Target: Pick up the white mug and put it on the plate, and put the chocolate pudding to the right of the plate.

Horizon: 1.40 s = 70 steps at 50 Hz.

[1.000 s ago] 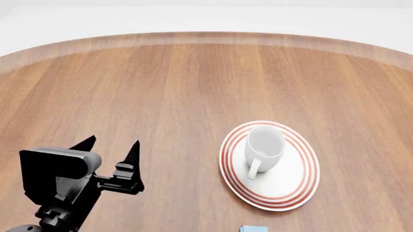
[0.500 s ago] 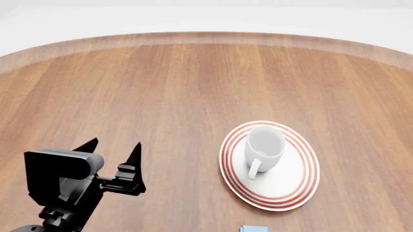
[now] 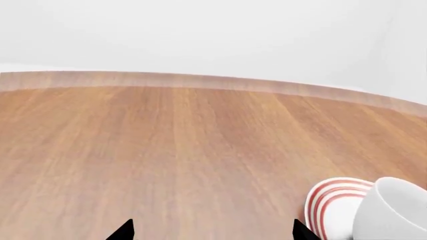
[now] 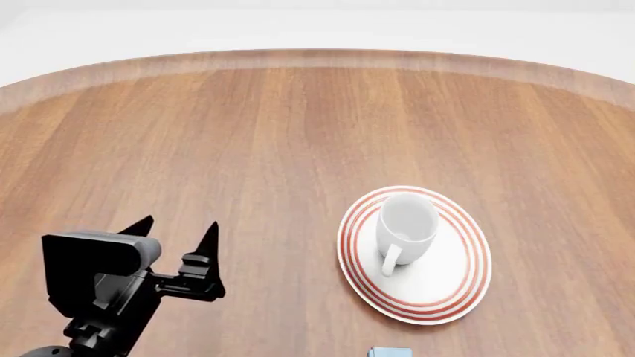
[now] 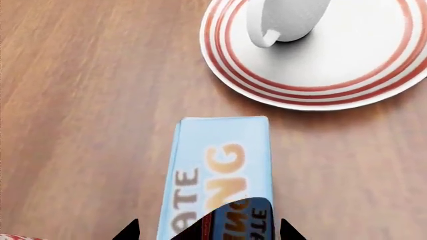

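Chocolate pudding (image 5: 220, 175) lies lengthwise toward your plate (image 5: 347, 70), between the spread right gripper (image 5: 203, 231) tips; head view barely shows it.

A broad round wooden table (image 4: 248, 141) fills the head view, its warm reddish-brown grain running from six toward twelve o'clock. A paler band traces the curved far edge from nine through twelve to three. Beyond it lies a plain white backdrop (image 3: 213, 35), evenly lit, without visible seams or windows.
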{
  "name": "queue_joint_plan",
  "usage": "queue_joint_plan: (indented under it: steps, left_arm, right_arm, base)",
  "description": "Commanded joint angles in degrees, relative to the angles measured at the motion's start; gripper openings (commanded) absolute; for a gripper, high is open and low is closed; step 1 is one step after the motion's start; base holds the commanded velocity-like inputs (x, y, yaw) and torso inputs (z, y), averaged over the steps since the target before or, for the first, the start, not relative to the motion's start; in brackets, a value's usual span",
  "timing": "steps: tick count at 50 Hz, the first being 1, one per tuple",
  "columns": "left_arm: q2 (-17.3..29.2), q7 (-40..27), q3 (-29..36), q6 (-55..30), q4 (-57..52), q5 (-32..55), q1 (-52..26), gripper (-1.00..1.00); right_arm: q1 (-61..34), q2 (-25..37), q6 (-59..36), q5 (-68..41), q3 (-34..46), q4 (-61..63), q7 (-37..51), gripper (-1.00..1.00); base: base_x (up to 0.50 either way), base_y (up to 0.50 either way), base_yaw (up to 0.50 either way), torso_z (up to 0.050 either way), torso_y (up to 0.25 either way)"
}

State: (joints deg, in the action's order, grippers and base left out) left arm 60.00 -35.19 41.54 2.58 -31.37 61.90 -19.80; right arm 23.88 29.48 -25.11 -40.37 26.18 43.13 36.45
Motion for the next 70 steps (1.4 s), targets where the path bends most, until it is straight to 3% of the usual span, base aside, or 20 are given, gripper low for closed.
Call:
queue_joint_plan:
  steps: [1, 19, 32, 34, 36, 38, 40, 42, 49, 51, 54, 55, 56, 57, 61, 65, 67, 68, 69, 70]
  left_arm:
    - [-1.27, 1.49, -1.63, -0.24, -0.41, -0.30, 0.45, 1.00]
    - [-1.46, 2.18, -1.83, 0.24, 0.52, -0.09, 0.80, 1.00]
    - [-0.76, 1.98, -2.25, 0.65, -0.05, 0.34, 1.31, 1.00]
    - [-0.66, 2.01, -2.35, 0.82, -0.02, 0.46, 1.43, 1.00]
    - [-0.65, 2.07, -2.37, 0.91, 0.04, 0.44, 1.53, 1.00]
    - [-0.72, 2.28, -2.36, 1.04, 0.28, 0.41, 1.65, 1.00]
    - [-0.58, 2.17, -2.44, 1.01, -0.03, 0.68, 1.65, 1.00]
    - [-0.55, 2.08, -2.42, 0.97, -0.22, 0.51, 1.67, 1.00]
    - [-0.40, 2.38, -2.65, 1.37, 0.20, 0.76, 1.95, 1.00]
    - [-0.25, 2.32, -2.73, 1.43, 0.08, 0.79, 2.03, 1.00]
    - [0.01, 2.18, -2.89, 1.56, -0.15, 0.94, 2.15, 1.00]
    - [0.04, 2.16, -2.91, 1.58, -0.19, 0.90, 2.18, 1.00]
    - [0.03, 2.16, -2.92, 1.59, -0.16, 0.90, 2.21, 1.00]
    - [0.02, 2.14, -2.92, 1.62, -0.14, 0.87, 2.24, 1.00]
    - [-0.26, 2.43, -2.83, 1.86, 0.34, 0.62, 2.52, 1.00]
    - [-0.31, 2.53, -2.82, 1.92, 0.48, 0.54, 2.64, 1.00]
    - [-0.34, 2.65, -2.85, 1.99, 0.70, 0.64, 2.69, 1.00]
    - [-0.48, 2.73, -2.79, 1.92, 0.92, 0.58, 2.65, 1.00]
    - [-0.56, 2.78, -2.78, 1.93, 1.02, 0.56, 2.65, 1.00]
    - [-0.57, 2.78, -2.79, 1.93, 1.02, 0.56, 2.66, 1.00]
  right_arm:
    - [0.17, -0.55, -0.69, 1.79, -0.24, -0.46, -1.53, -1.00]
    - [-0.92, 0.01, -2.29, 2.21, 0.54, 0.39, 0.08, -1.00]
    - [-1.23, 5.05, -4.17, -1.73, -3.32, 15.36, 5.73, -1.00]
    - [-6.97, 17.68, 10.25, -2.24, 9.71, 16.86, 15.66, -1.00]
    - [-16.91, 25.97, 21.16, -1.05, 25.83, 16.86, 23.88, -1.00]
    - [-32.82, 33.25, 33.45, 5.91, 43.02, 16.87, 32.12, -1.00]
    - [-50.01, 35.24, 42.47, 11.20, 60.21, 16.87, 41.22, -1.00]
    - [-67.20, 31.18, 50.22, 19.24, 77.40, 16.87, 53.47, -1.00]
    - [-121.02, 41.91, 68.68, 34.69, 137.56, 16.87, 53.51, -1.00]
    - [-124.48, 43.32, 67.93, 34.74, 153.79, 16.87, 53.50, -1.00]
    - [-127.81, 45.74, 67.88, 36.87, 153.80, 16.87, 53.23, -1.00]
    - [-127.65, 49.88, 67.10, 38.48, 153.80, 16.87, 50.42, -1.00]
    - [-125.94, 58.44, 66.26, 40.98, 153.76, 16.87, 44.57, -1.00]
    - [-124.98, 60.47, 66.14, 42.31, 153.10, 16.87, 43.39, -1.00]
    - [-129.40, 60.51, 59.21, 42.13, 147.73, 16.87, 48.53, -1.00]
    - [-139.13, 60.51, 55.67, 25.34, 138.18, 16.87, 43.59, -1.00]
    - [-151.46, 60.52, 50.15, 8.15, 125.69, 16.87, 38.06, -1.00]
    - [-158.18, 60.52, 41.55, -0.44, 117.10, 16.87, 36.74, -1.00]
    - [-158.04, 60.52, 40.45, -9.04, 112.56, 16.87, 34.25, -1.00]
    - [-157.57, 60.52, 39.99, -10.98, 110.92, 16.87, 33.86, -1.00]
  base:
    - [0.00, 0.00, 0.00, 0.000, 0.000]
    - [0.00, 0.00, 0.00, 0.000, 0.000]
    - [0.00, 0.00, 0.00, 0.000, 0.000]
    - [0.00, 0.00, 0.00, 0.000, 0.000]
    - [0.00, 0.00, 0.00, 0.000, 0.000]
    - [0.00, 0.00, 0.00, 0.000, 0.000]
    - [0.00, 0.00, 0.00, 0.000, 0.000]
    - [0.00, 0.00, 0.00, 0.000, 0.000]
    - [0.00, 0.00, 0.00, 0.000, 0.000]
    - [0.00, 0.00, 0.00, 0.000, 0.000]
    - [0.00, 0.00, 0.00, 0.000, 0.000]
    - [0.00, 0.00, 0.00, 0.000, 0.000]
    - [0.00, 0.00, 0.00, 0.000, 0.000]
    - [0.00, 0.00, 0.00, 0.000, 0.000]
    - [0.00, 0.00, 0.00, 0.000, 0.000]
    - [0.00, 0.00, 0.00, 0.000, 0.000]
    - [0.00, 0.00, 0.00, 0.000, 0.000]
    - [0.00, 0.00, 0.00, 0.000, 0.000]
    - [0.00, 0.00, 0.00, 0.000, 0.000]
    - [0.00, 0.00, 0.00, 0.000, 0.000]
